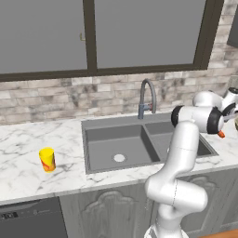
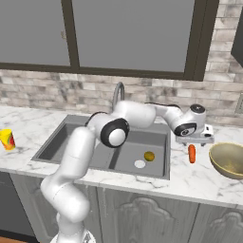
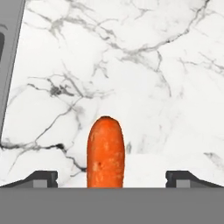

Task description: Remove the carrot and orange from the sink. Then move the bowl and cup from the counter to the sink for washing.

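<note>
The carrot lies on the white marble counter just right of the sink. My gripper hangs open right over the carrot, one fingertip on each side and neither touching it. From the right base the gripper sits just above the carrot, between the sink and the tan bowl. The olive-yellow orange rests in the right basin beside the drain. The yellow cup stands upright on the counter left of the sink.
An arched grey faucet rises behind the sink's divider. My arm reaches across the right basin. A brick wall and a dark window back the counter. A dishwasher front sits below the cup.
</note>
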